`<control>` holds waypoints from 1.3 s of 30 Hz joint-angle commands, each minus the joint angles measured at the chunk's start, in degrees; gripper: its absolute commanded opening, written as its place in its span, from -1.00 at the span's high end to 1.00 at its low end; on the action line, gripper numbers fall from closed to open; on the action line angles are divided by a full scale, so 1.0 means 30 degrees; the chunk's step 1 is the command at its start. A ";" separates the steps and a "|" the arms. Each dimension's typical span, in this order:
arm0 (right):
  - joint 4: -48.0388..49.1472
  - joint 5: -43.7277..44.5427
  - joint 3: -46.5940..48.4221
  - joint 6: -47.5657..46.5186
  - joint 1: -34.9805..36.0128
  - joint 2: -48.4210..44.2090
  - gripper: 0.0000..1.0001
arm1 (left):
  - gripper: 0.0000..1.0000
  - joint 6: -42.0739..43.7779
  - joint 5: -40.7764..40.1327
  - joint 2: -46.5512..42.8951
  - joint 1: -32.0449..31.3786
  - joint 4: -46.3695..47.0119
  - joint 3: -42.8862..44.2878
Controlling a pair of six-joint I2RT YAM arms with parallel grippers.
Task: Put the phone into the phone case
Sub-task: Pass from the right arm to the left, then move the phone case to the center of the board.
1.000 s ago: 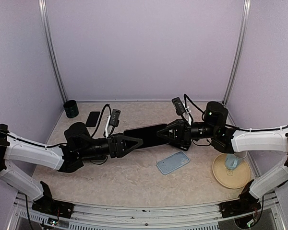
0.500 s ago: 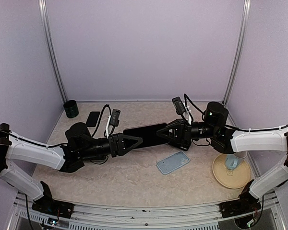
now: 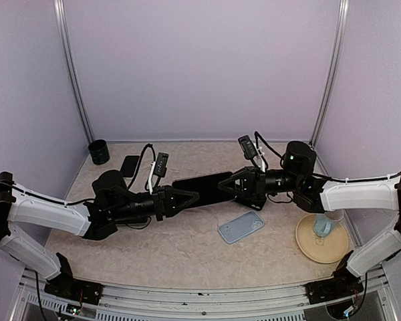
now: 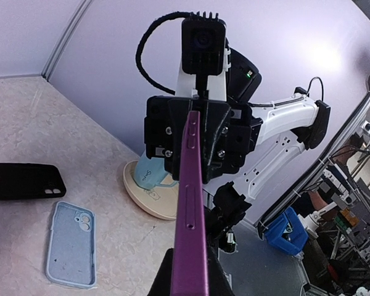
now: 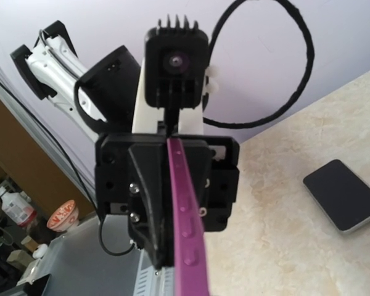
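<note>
Phone hangs in the air just behind the blue case, left gripper and right gripper each clamped on one end, seemingly to steady it for a re-grip before seating.

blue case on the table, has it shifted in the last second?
No. In the top view the blue case lies at the same spot and the same angle as before, just left of the tan plate.

Both arms reach inward, nearly level; left gripper and right gripper face each other, clamping opposite ends of the phone.
</note>
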 commanded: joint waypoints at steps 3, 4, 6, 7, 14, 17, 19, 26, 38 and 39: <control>-0.2859 0.1366 0.1332 -0.1600 0.0041 -0.0254 0.69 | 1.00 0.0241 -0.1151 0.0040 -0.0040 -0.1504 0.0710; -0.3644 0.1646 0.1530 -0.1863 0.0038 -0.0343 0.64 | 1.00 0.0292 -0.1300 -0.0036 -0.0040 -0.1693 0.0671; -0.5272 0.2231 0.1887 -0.2351 0.0007 -0.0483 0.53 | 1.00 0.0402 -0.1750 -0.0157 -0.0040 -0.2177 0.0633; -0.6332 0.2461 0.2084 -0.2591 0.0011 -0.0533 0.48 | 1.00 0.0425 -0.2067 -0.0295 -0.0040 -0.2515 0.0611; -1.0183 0.3821 0.2274 -0.3443 -0.0416 -0.1219 0.33 | 1.00 0.0295 -0.3245 -0.0845 -0.0040 -0.4169 0.0325; -1.1265 0.4752 0.1926 -0.3486 -0.0776 -0.1586 0.33 | 1.00 0.0282 -0.3325 -0.0799 -0.0090 -0.4653 0.0248; -1.1737 0.5350 0.1538 -0.3390 -0.1073 -0.1829 0.33 | 1.00 0.0257 -0.3513 -0.0763 -0.0152 -0.4896 0.0170; -1.4394 0.8832 0.0776 -0.3929 -0.1564 -0.1899 0.35 | 1.00 0.0301 -0.5187 -0.1476 -0.0185 -0.5594 -0.0535; -1.8381 1.3160 0.2097 -0.5410 -0.1835 0.0643 0.52 | 1.00 0.0813 -0.5935 -0.2316 -0.0238 -0.7049 -0.0703; -1.8596 1.3283 0.2204 -0.5555 -0.1874 0.0889 0.53 | 1.00 0.0869 -0.6074 -0.2476 -0.0244 -0.7107 -0.0776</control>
